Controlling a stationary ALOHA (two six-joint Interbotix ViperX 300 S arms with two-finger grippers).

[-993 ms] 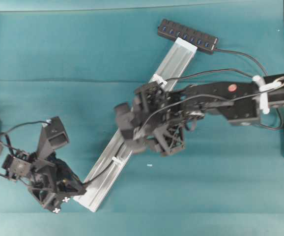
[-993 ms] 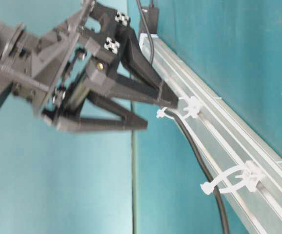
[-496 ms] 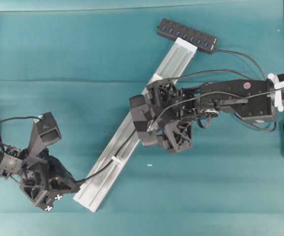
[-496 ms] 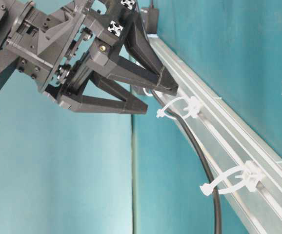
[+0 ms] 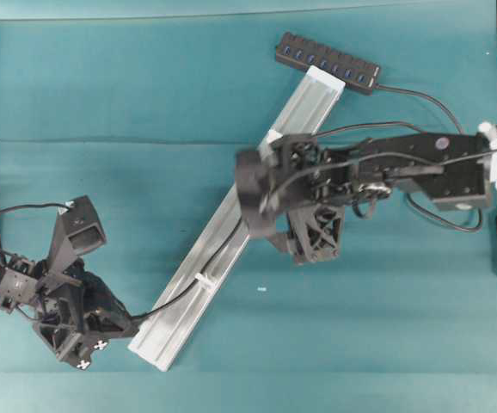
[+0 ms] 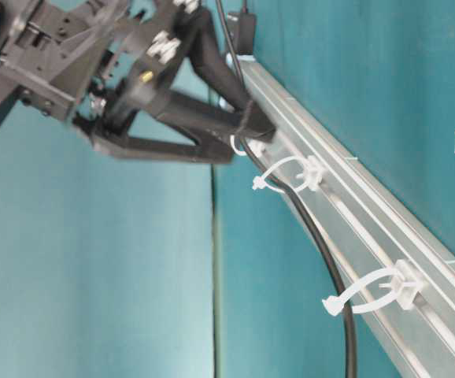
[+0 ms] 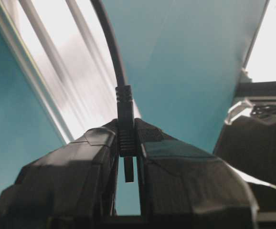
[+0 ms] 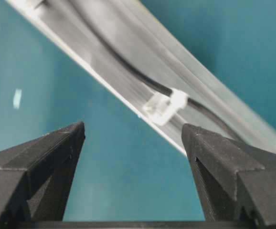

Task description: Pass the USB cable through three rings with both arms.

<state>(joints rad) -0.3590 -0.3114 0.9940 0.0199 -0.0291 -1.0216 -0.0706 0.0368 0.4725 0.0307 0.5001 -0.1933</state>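
While the left gripper [image 7: 127,157] stays clamped on the USB cable [image 6: 322,252] plug by the rail [image 5: 231,225] end, the right gripper [image 5: 287,225] — jaws wide, empty — has backed off the cable, which lies threaded through the rings [image 6: 290,175].

Left gripper [image 7: 127,157] low at lower left, jaws clamped, right gripper [image 8: 133,157] mid-scene, jaws wide apart

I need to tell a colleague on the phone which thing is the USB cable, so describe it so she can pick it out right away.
Find the long silver rail lying diagonally across the teal table. The USB cable is the thin black cord running along it, through a white ring, to its plug clamped in the left gripper. Unlike the black hub bar at the rail's far end, it is slender and flexible.
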